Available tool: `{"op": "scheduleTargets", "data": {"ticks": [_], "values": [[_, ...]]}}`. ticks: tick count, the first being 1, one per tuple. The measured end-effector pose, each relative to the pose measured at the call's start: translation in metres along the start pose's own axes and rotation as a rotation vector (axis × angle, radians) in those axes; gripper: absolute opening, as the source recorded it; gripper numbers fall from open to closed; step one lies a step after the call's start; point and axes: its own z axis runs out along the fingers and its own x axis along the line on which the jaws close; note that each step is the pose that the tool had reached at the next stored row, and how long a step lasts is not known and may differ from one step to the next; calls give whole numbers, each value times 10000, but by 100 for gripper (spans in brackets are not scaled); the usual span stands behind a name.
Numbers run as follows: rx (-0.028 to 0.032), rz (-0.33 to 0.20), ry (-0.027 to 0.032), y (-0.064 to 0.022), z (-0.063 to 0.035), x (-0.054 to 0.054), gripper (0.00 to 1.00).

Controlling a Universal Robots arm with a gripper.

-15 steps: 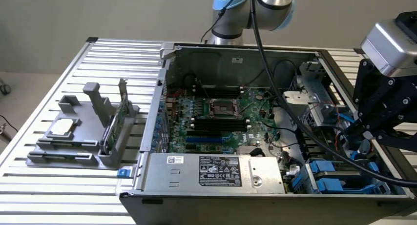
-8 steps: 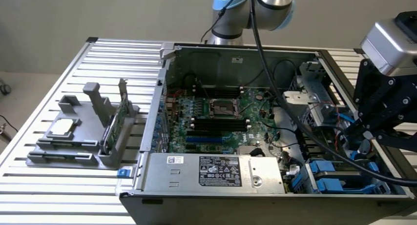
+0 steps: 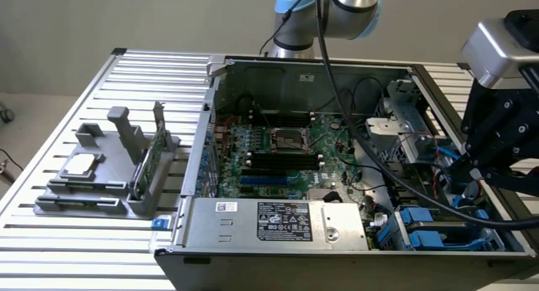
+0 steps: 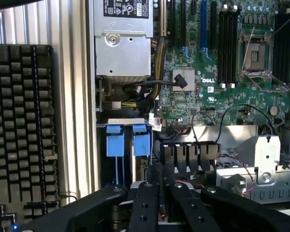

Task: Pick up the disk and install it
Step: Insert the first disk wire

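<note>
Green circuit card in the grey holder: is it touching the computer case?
Apart. The exterior view shows the green circuit card standing in its grey holder, with table slats between it and the computer case.

We find the disk (image 3: pixel 431 239) low inside the open computer case (image 3: pixel 278 266), at about 4 o'clock from the case's middle in the exterior view. All we see of it is its bright blue plastic carrier, set down in that corner with a second blue piece (image 3: pixel 417 218) just beside it at 11 o'clock. The wrist view shows two blue tabs (image 4: pixel 141 144) side by side. We cannot tell which one is the disk's. Its metal body and label are hidden.
</note>
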Motion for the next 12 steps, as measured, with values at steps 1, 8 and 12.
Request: {"op": "scheduleTargets", "data": {"ticks": [1,8,12], "values": [[24,170,0,0,0,0,17],[188,1375,2,0,0,0,17],[284,2079,4,0,0,0,17]]}}
